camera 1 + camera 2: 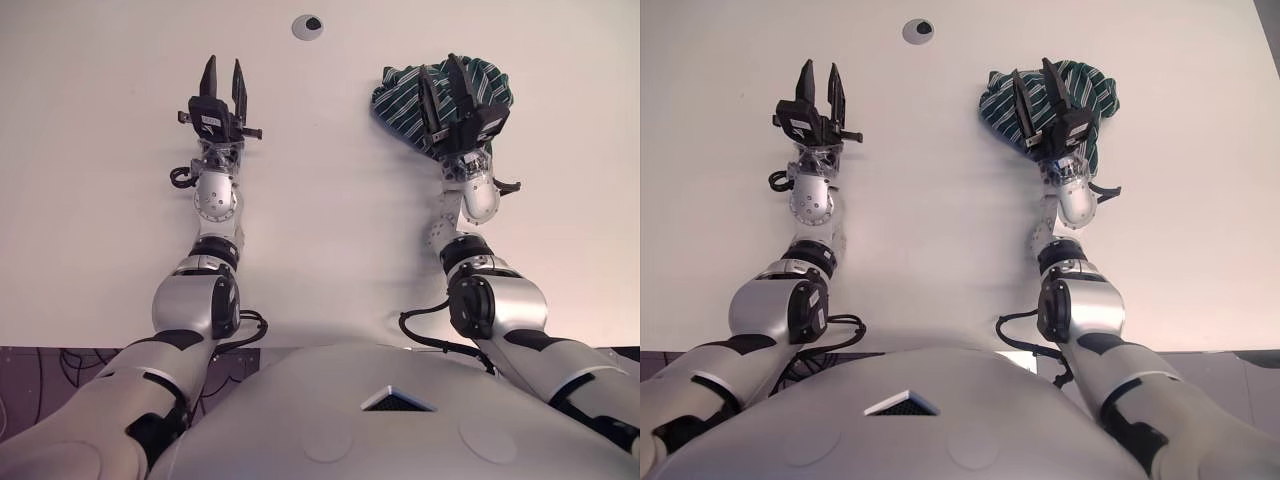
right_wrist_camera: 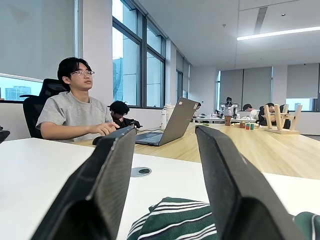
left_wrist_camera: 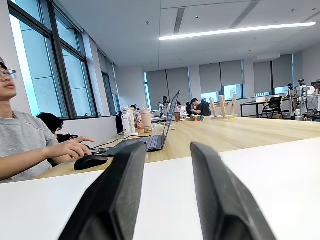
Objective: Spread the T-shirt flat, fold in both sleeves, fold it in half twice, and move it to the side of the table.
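Your white table (image 1: 330, 250) carries the T-shirt (image 1: 400, 95) as a crumpled green-striped heap at the far right. Your right gripper (image 1: 439, 64) is directly over it, fingers spread with nothing between them. Your left gripper (image 1: 224, 63) sits well to the left over the tabletop, fingers likewise apart.

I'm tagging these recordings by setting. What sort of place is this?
Probably an open-plan office or lab: long wooden desks with a laptop, tall windows and a ceiling strip light, seen beyond the white table holding the crumpled T-shirt.
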You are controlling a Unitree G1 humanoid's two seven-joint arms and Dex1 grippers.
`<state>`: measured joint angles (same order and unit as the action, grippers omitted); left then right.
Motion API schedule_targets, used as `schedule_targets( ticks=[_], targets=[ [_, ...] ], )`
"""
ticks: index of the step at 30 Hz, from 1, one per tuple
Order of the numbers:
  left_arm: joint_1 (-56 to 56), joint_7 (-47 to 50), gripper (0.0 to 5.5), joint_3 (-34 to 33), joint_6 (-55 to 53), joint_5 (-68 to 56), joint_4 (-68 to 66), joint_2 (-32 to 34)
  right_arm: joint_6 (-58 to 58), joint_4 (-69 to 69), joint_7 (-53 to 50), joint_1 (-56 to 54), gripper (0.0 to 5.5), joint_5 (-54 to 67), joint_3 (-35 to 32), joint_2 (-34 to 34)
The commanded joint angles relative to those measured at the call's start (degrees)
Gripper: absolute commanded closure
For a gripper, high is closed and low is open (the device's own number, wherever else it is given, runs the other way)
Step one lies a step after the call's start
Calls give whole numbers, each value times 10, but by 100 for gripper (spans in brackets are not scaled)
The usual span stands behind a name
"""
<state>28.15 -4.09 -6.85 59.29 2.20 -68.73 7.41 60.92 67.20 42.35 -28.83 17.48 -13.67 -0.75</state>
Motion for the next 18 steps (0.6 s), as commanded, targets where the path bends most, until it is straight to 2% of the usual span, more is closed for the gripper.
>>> schedule_targets(
  ticks=[1,7,12,18],
  targets=[
    [5,-10,395,-3,-28,-9,-15,-11,-5,15,-3,12,333,-5,-7,3],
    [8,-184,395,-62,-106,-125,-13,-41,-4,18,-1,17,333,-4,-16,-3],
    [-2,-152,395,-23,-61,-62,-13,-39,-5,19,4,21,333,-2,-25,-8],
    [-13,-108,395,-9,-34,-29,-8,-39,-12,22,2,16,333,-8,-25,-12]
  ],
)
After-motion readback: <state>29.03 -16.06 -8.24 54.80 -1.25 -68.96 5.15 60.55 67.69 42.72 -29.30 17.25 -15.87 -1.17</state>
